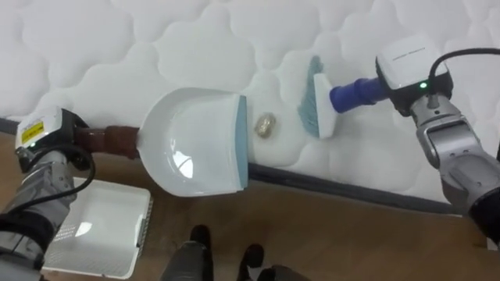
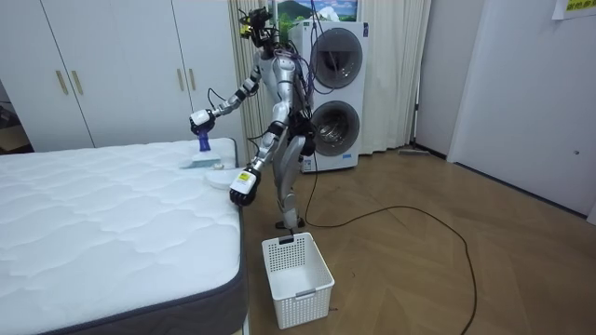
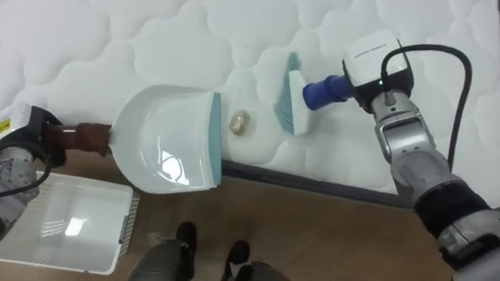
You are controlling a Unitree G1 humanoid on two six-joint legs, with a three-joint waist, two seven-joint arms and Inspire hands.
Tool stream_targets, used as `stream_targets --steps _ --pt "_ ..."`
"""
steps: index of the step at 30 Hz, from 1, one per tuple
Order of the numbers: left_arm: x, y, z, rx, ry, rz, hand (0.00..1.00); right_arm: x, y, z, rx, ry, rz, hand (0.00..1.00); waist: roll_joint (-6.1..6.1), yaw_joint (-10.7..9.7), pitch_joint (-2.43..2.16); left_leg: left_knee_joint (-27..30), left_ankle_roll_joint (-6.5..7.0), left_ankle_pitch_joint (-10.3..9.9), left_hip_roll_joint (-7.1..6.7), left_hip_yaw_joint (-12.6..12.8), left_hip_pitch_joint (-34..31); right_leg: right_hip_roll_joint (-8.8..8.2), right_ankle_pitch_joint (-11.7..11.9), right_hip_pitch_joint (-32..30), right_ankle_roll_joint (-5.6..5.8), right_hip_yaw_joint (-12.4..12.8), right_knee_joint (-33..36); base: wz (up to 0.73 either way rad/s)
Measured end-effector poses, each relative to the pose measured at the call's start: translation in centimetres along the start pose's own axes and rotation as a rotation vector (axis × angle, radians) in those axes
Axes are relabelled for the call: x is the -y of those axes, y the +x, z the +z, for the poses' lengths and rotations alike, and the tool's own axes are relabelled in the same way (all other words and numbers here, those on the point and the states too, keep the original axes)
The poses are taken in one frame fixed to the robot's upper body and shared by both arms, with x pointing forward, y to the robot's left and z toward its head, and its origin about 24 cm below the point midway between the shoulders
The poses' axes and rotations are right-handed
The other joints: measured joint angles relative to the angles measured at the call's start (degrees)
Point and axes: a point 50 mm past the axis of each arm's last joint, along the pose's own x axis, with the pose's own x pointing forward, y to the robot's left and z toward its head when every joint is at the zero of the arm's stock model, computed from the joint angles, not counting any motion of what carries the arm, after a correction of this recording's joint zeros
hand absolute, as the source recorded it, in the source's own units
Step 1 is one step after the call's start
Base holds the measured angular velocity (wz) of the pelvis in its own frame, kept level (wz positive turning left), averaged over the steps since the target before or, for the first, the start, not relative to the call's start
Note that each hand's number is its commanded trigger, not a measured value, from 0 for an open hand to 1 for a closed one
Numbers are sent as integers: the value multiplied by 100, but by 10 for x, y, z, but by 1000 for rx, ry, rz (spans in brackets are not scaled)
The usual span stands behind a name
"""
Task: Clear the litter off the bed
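One small crumpled scrap (image 1: pixel 266 125), pale and roughly ball-shaped, lies on the bed (image 1: pixel 117 39) close to its near edge, in the gap between the two tools. The dustpan (image 1: pixel 195 144) sits on the robot's left of it. Its teal lip is on the quilted surface just beside the scrap, and its rear hangs out past the bed's edge. The left hand (image 1: pixel 47 136) is closed round the dustpan's brown handle. On the other side the brush (image 1: pixel 316 97) stands with its bristles toward the scrap, near it but not touching. The right hand (image 1: pixel 410 70) is clamped on the brush's blue handle. The scrap looks very light and loosely wadded, so it should roll or skip at a slight touch and needs no fingers on it. A short, low sweep along the bed's edge would probably carry it over the lip. The quilting is soft and dimpled and could catch or deflect the scrap, and a hard stroke might send it off the edge. The pan looks stiff and light and is best steadied by pressing its lip into the surface. A white basket (image 1: pixel 117 187) waits on the floor below the edge.
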Motion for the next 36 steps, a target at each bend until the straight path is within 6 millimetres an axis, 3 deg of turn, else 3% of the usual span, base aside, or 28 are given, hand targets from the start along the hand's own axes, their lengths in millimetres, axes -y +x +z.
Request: stream_targets --steps 14,17,27,36 --pt "4 -2 -1 33 25 -9 100 17 -3 25 122 20 -43 100 25 32 -13 140 -3 -2 10 -53 -121 -30 -8 -110 -16 -118 127 0" --pt "0 -2 2 71 105 20 100 18 -3 29 127 43 -25 100 32 42 -16 194 -4 -2 30 -52 -143 -21 -10 -141 -18 -100 175 -1" --pt "-1 -2 0 89 275 48 100 -3 -16 38 139 112 116 100 133 217 -55 219 -28 8 44 -4 -66 -15 -43 -112 -85 -13 238 -4" --pt "0 -3 1 122 409 63 100 -14 -24 42 149 159 170 100 130 290 -62 232 -49 18 14 9 -88 -69 -127 -176 -122 -40 335 2"
